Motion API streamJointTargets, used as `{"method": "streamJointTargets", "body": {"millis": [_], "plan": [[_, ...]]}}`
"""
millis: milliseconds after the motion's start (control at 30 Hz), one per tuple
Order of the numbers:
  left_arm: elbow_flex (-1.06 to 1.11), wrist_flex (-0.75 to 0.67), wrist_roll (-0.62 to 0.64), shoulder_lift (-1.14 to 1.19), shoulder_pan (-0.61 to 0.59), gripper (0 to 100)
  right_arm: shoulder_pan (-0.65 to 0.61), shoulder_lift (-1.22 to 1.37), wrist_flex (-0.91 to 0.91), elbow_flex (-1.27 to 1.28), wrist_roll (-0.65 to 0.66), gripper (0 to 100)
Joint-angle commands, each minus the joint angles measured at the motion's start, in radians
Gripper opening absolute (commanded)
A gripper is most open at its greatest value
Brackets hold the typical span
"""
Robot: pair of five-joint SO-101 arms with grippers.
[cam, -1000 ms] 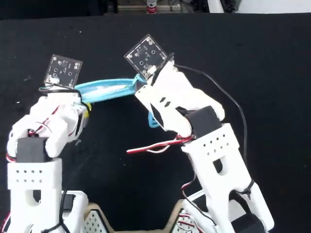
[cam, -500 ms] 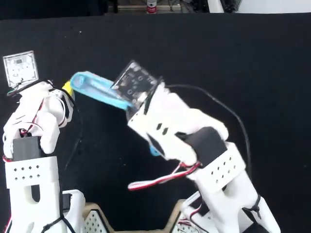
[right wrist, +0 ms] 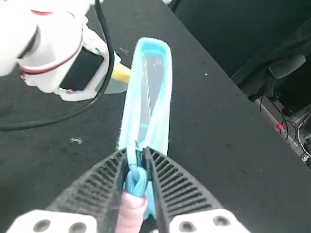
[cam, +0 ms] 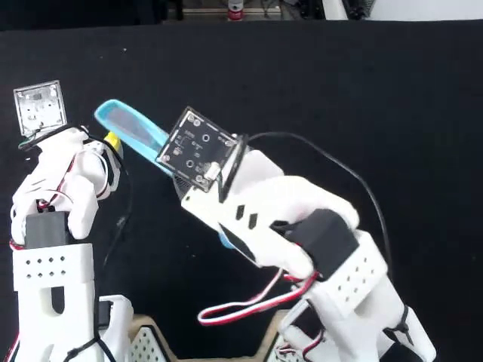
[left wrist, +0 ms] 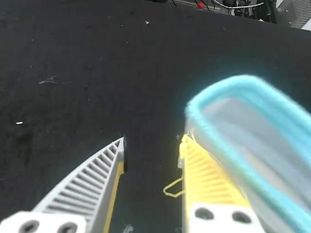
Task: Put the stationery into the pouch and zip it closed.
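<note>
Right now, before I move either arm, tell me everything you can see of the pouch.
The pouch is long and narrow, with a light blue fabric border around a clear, greyish panel, and it looks soft. The right tool is shut on one end; the rest stretches away over the black table. Its far end lies beside the yellow finger of the open left tool. I cannot tell if they touch, nor whether the zip is closed.

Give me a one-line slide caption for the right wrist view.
Right gripper clamps one end of the blue pouch; the left gripper sits beside its far end.
</note>
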Motion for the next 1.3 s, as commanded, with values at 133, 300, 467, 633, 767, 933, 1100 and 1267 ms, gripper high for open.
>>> {"method": "streamJointTargets", "body": {"millis": [133,300,467,633,767,933,1100,1267], "plan": [[-0.122,0.069,0.005,-0.008,0.041,19,-0.014,-0.035,0.023,-0.074,0.005,1.1],[-0.111,-0.011,0.005,-0.008,0.044,19,-0.014,-0.038,0.075,-0.079,0.097,1.1],[-0.048,-0.063,0.005,-0.008,0.044,19,-0.009,-0.036,0.075,-0.074,0.126,1.1],[-0.097,0.178,-0.002,-0.110,0.033,19,-0.008,-0.036,0.038,-0.074,0.129,1.1],[-0.101,0.350,-0.003,-0.298,0.044,19,-0.008,-0.035,0.029,-0.074,0.130,1.1],[0.001,0.405,-0.066,-0.557,0.070,19,-0.008,-0.035,0.029,-0.074,0.130,1.1],[0.065,0.499,-0.137,-0.743,0.306,19,-0.008,-0.035,0.029,-0.074,0.130,1.1],[0.087,0.496,-0.144,-0.755,0.483,22,-0.008,-0.036,0.029,-0.074,0.130,1.1]]}}
